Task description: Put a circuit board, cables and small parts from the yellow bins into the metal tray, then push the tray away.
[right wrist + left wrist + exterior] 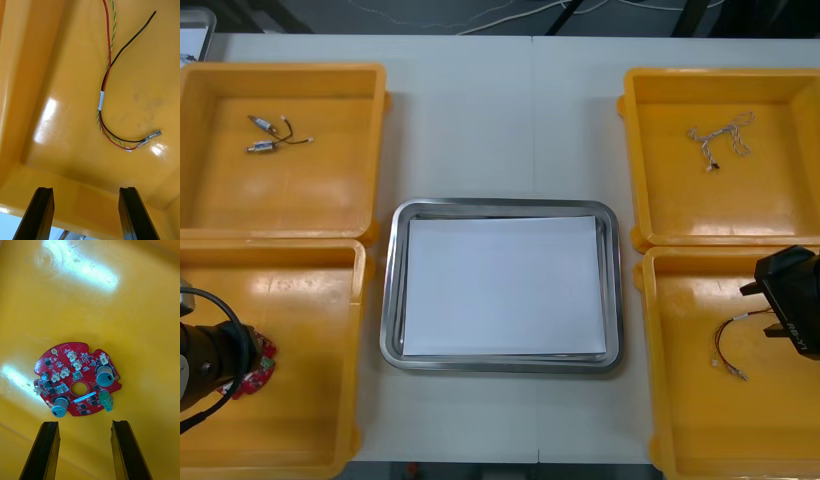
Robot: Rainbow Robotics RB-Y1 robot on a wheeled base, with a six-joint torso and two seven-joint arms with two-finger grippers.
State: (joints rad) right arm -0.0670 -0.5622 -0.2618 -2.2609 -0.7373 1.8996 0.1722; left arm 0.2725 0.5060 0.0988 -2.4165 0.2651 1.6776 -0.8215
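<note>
From above, the metal tray [392,300] lay white-lined with nothing in it yet. The near-left yellow bin [310,330] beside it held the circuit board [260,372], and the near-right yellow bin [690,410] held the red and yellow cable [728,345]. The small metal parts [265,135] and the blue and white cable [720,140] waited in the bins to the tray's far left and far right. Through the right wrist camera, the right gripper [86,212] stood with its fingers spread wide and nothing between them, short of the red and yellow cable, which lay flat on the bin floor beyond. I'd worry that so thin a wire could slip the pinch, or come up by one strand and snag the bin's rim on its way to the tray. Through the left wrist camera, the left gripper [84,444] was likewise spread and bare, poised just off the board's edge. The board lay flat on slick plastic, so a finger might skid it aside or nip a raised component
</note>
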